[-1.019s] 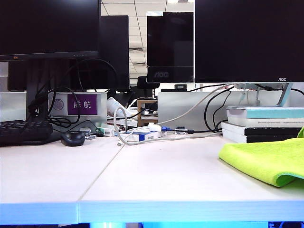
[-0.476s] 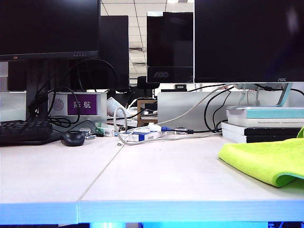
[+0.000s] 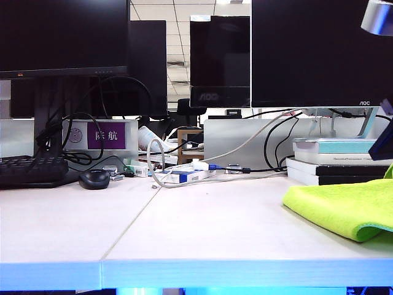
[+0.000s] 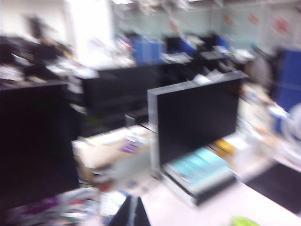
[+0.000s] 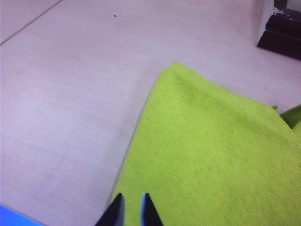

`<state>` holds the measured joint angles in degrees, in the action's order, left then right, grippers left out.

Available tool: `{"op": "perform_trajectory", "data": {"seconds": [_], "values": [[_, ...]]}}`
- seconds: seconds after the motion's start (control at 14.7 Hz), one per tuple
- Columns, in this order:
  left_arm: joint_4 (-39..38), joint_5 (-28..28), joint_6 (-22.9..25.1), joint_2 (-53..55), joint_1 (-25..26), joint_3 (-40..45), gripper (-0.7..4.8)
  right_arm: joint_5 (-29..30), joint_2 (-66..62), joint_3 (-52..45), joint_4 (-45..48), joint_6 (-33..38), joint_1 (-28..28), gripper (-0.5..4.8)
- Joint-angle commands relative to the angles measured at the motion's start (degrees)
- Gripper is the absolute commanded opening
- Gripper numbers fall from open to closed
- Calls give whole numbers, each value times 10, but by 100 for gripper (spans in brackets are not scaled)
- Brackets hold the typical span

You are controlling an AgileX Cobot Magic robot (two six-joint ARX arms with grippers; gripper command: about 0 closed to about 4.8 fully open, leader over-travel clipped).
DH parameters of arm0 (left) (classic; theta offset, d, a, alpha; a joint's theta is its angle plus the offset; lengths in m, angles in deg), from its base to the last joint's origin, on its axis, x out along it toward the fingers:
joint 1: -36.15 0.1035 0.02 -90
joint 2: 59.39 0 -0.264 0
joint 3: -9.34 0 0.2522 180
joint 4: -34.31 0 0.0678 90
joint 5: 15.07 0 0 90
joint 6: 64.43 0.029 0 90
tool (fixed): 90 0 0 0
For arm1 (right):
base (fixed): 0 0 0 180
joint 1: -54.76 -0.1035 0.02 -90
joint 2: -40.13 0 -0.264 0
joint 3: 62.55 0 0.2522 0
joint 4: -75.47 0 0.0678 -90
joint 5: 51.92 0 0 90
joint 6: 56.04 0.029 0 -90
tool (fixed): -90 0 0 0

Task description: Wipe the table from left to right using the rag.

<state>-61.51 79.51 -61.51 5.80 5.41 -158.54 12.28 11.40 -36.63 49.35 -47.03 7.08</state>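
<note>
While the rag is lying flat at the four o'clock corner of the table in the exterior view, wiping is not yet starting; the step in hand looks like the approach to pick it up. A silver and dark-blue piece of arm is showing at the two o'clock edge, mostly cut off, and only the right gripper's tips are showing.

From the left wrist view, heavily blurred, the left gripper is pointing out over the monitors, tips pressed together and clenched on nothing.

From the right wrist view, the right gripper is hanging over the rag's near edge, fingers slightly parted and holding nothing. Next it probably needs to be descending onto the cloth and pinching it.
</note>
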Motion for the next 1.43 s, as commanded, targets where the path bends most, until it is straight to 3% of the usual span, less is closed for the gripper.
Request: {"op": "perform_trajectory", "data": {"seconds": [0.07, 0.14, 0.34, 0.41, 0.54, 0.68, 0.75, 0.88, 0.95, 1.29, 1.36, 1.43], "values": [[-1, -128, -8, -57, 0, 33, -4, 0, 1, 2, 6, 2, 0, 62], [-1, -177, -7, -97, 0, 93, -4, 0, 1, 2, 6, 2, 0, 62], [66, -203, 3, -195, 0, 318, -4, 0, 1, 2, 6, 2, 0, 62], [100, -199, 2, -216, 0, 372, -4, 0, 2, 2, 6, 2, 0, 62], [314, -193, 2, -323, 0, 676, -4, 0, 1, 2, 6, 2, 0, 62], [401, -150, 2, -374, 8, 855, -4, 0, 1, 2, 6, 2, 0, 62], [428, -102, 2, -395, 37, 949, -4, 0, 1, 2, 6, 2, 0, 62], [481, -28, 1, -427, 101, 1054, -4, 0, 1, 2, 6, 2, 0, 62], [506, -17, 1, -447, 125, 1091, -4, 0, 1, 2, 6, 2, 0, 62], [600, -5, -6, -575, 230, 1280, -4, 0, 1, 2, 6, 2, 0, 62], [643, -3, -29, -588, 233, 1360, -4, 0, 1, 2, 6, 2, 0, 62], [664, -6, -38, -588, 233, 1372, -4, 0, 1, 2, 6, 2, 0, 62]]}}
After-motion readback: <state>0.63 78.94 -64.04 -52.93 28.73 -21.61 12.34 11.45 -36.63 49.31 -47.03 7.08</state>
